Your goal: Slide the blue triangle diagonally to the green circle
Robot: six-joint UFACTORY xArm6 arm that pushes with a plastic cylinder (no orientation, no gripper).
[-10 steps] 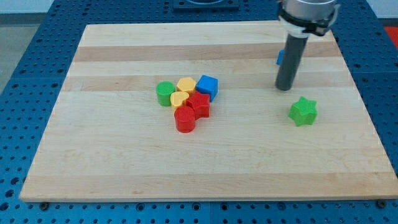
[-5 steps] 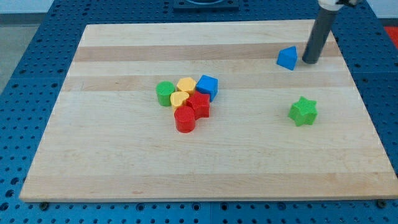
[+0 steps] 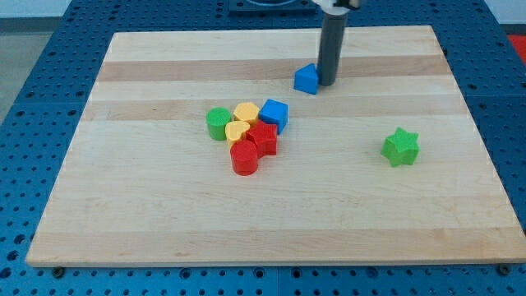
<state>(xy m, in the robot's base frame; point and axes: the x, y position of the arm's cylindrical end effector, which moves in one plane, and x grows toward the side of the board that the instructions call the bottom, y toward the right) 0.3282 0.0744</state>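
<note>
Nearest the view's bottom, the wooden worktop (image 3: 99, 230) is bare. Next up: a cluster left of centre. Red cylinder (image 3: 244, 158) in front, red block (image 3: 264, 138) (shape unclear) touching it behind, yellow heart (image 3: 237, 131) and yellow block (image 3: 246, 113) further back, blue cube (image 3: 274, 114) at the cluster's right. Green circle (image 3: 219, 123) sits at the cluster's left edge, touching or just beside the yellow pieces.

Off to the view's right, well apart from everything, a green star (image 3: 400, 146).

Farthest back: the blue triangle (image 3: 306, 79), near the view's top and right of the cluster. My tip (image 3: 326, 82) stands just beside it on its right, apparently touching. No gripper on this rig, only the rod, so nothing opens or shuts.

Key relation: the triangle lies to the left of my tip, and the green circle lies down-left of the triangle. A push from the right alone would run it along the top, past the cluster. Judgement: my tip needs to bear from the triangle's upper right, so the push heads diagonally down-left. Risk: the yellow block and blue cube sit close to that line; the triangle may clip them before reaching the circle.
</note>
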